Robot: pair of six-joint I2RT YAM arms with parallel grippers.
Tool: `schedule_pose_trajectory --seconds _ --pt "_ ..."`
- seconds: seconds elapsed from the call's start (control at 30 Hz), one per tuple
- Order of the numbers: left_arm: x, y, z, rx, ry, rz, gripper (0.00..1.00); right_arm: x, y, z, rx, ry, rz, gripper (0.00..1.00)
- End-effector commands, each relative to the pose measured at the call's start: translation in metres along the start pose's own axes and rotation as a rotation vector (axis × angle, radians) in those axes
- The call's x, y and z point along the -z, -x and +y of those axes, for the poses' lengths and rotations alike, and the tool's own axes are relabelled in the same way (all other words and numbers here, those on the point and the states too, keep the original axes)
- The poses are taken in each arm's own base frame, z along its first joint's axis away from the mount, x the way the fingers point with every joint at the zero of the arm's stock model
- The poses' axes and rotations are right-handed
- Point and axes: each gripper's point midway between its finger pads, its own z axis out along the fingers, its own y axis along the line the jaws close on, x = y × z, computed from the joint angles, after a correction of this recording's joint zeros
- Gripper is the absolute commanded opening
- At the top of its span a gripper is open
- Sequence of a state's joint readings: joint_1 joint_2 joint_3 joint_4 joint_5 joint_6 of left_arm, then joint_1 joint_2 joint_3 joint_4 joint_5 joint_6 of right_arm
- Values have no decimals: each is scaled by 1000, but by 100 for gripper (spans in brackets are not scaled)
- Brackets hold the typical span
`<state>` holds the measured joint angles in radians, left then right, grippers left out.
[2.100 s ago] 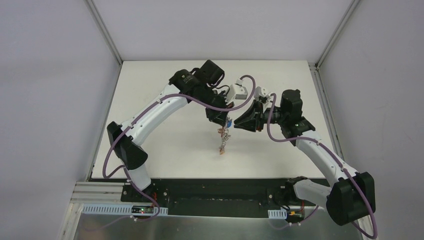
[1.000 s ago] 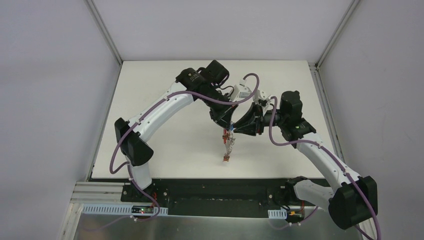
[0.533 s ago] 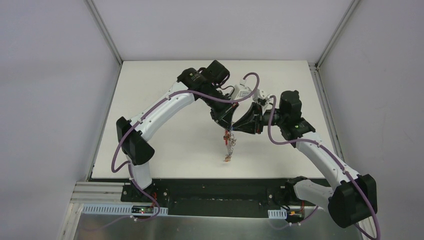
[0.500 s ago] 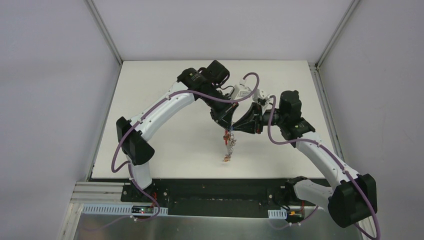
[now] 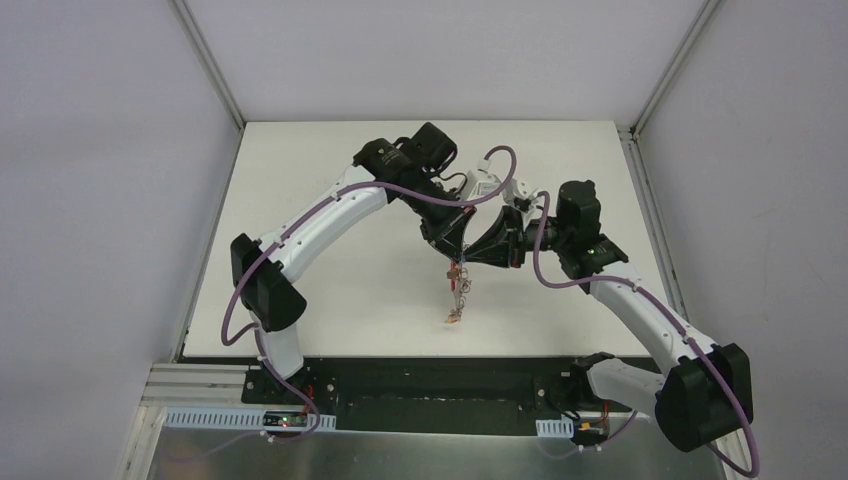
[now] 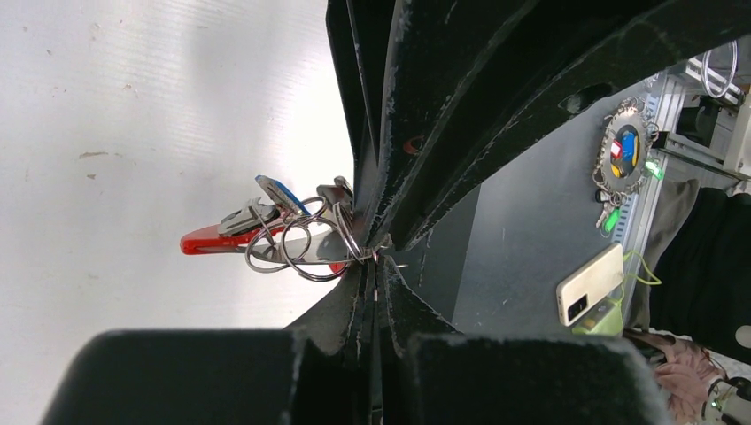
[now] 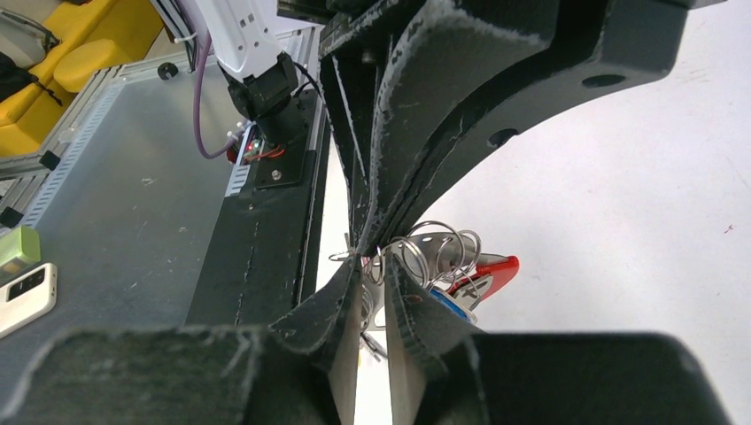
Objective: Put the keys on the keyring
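Keyring (image 5: 457, 285) just hanging toward 6 o'clock
Grey rings (image 6: 292, 241), red band (image 6: 205, 239), blue tag (image 6: 277, 191). The left pincer (image 6: 374, 270) pinches a ring; the right pincer (image 7: 370, 266) is nearly closed, grip unclear.

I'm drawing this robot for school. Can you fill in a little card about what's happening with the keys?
Left gripper: shut, pinching a metal ring of the keyring
Right gripper: tips close together right at the rings; grip unclear
Where the bunch is: hanging down from the left gripper, over the table
Colours on the bunch: red, blue, silver
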<state>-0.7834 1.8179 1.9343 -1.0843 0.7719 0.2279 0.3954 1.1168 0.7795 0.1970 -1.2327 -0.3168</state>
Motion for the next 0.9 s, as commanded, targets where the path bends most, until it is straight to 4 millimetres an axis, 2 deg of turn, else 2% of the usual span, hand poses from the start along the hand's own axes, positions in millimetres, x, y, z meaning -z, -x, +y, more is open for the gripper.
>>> schedule_pose_trajectory --seconds 0.0,0.53,0.87 --pt "13 22 -19 -137 -57 -135 0 -5 0 11 13 66 -1 17" --pt "20 22 -21 -178 -66 -194 0 -3 0 4 -2 34 -17 19" --pt "22 22 -20 -177 -59 -207 0 -3 -1 4 -17 48 -15 15"
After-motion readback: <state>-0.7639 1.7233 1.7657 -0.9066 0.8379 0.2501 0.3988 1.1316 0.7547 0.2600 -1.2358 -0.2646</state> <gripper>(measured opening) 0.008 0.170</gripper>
